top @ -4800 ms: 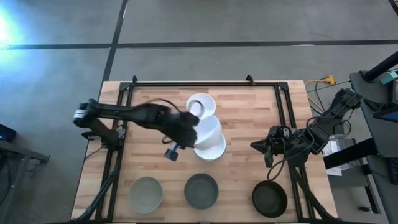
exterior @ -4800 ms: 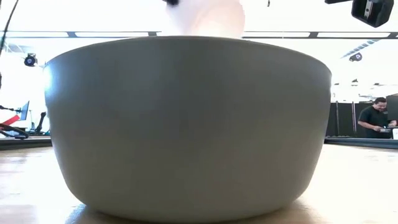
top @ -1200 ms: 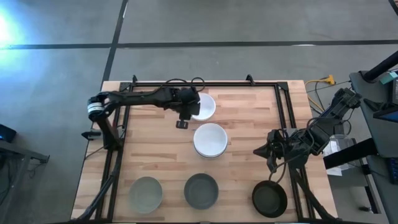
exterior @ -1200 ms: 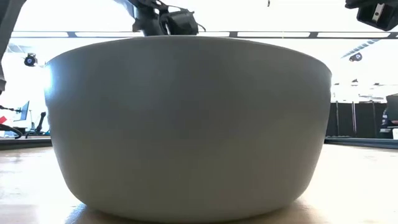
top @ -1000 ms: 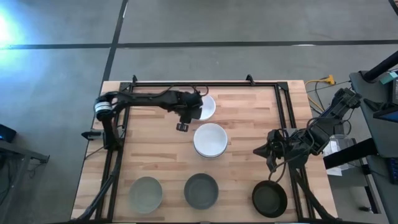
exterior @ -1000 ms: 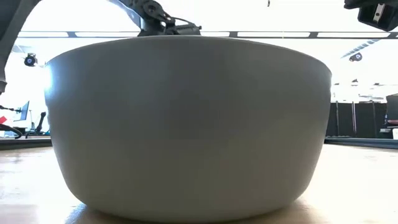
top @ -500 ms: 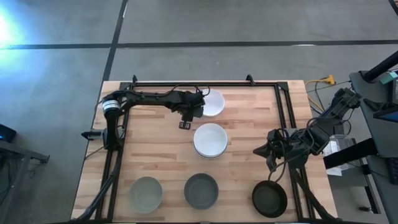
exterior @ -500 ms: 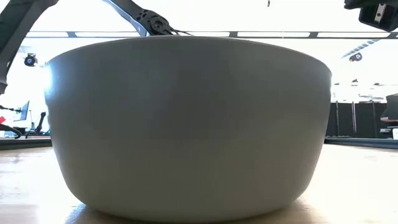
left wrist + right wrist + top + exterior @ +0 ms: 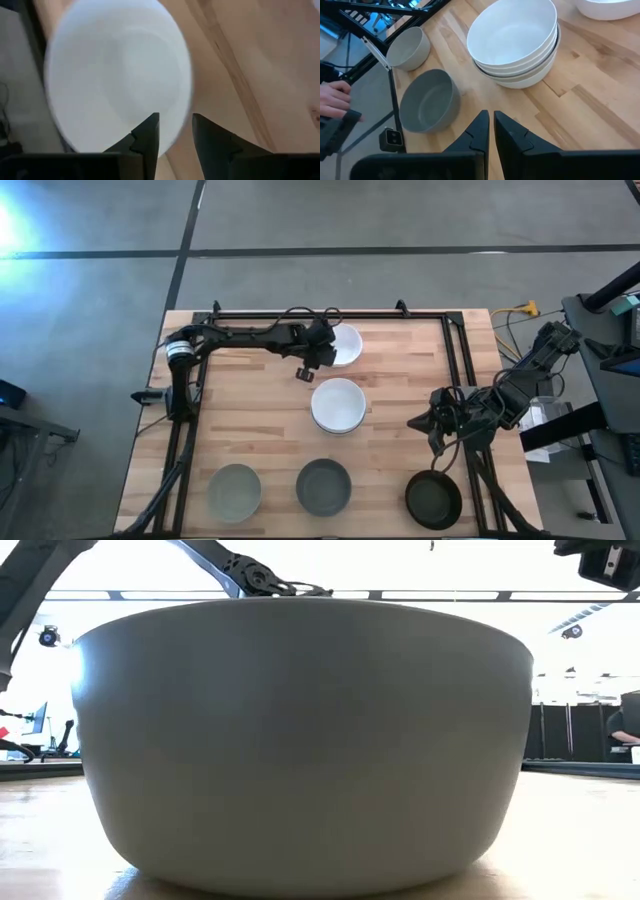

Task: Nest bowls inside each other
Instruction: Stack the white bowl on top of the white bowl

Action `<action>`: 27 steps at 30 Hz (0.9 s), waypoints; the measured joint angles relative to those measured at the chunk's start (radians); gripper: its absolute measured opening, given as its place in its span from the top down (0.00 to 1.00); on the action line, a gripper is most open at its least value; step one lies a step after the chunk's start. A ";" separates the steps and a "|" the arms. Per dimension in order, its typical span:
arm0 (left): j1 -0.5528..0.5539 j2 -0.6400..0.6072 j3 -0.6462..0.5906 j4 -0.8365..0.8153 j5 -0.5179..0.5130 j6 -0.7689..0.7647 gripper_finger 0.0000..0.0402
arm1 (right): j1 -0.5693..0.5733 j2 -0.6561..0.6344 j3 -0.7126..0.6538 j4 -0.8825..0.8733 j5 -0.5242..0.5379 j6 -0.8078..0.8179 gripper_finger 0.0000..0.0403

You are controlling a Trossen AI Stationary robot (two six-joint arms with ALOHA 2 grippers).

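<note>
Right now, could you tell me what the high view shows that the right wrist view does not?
Only the high view shows the black bowl and the left pincer at the lone white bowl. Only the right wrist view shows a person's hand beyond the table edge and that the white stack holds several nested bowls. Both show that stack, two grey bowls and the wooden table.

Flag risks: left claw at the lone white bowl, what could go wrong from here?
1. The left claw is still above the lone white bowl's rim; a thin, glossy rim grip could slip on lifting.
2. That bowl sits near the table's back frame, so it could get pushed against it.
3. The white stack is close; a low carry might knock it.
</note>
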 joint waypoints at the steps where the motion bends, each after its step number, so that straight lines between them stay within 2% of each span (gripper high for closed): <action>1: 0.000 0.007 -0.002 -0.002 0.000 0.000 0.75 | 0.000 0.000 0.000 0.000 0.000 0.005 0.94; 12: 0.005 0.096 0.038 -0.010 -0.025 -0.001 0.76 | 0.000 0.000 0.000 -0.001 0.000 0.049 0.94; 15: 0.005 0.120 0.065 -0.064 -0.026 -0.002 0.82 | 0.000 0.000 0.000 -0.001 0.000 0.058 0.94; 19: 0.006 0.134 0.089 -0.142 -0.023 -0.043 0.97 | 0.000 0.000 0.000 0.000 0.004 0.064 0.94; 27: 0.018 0.058 0.089 -0.200 -0.024 -0.196 1.00 | -0.021 0.000 0.000 0.000 0.037 0.063 0.94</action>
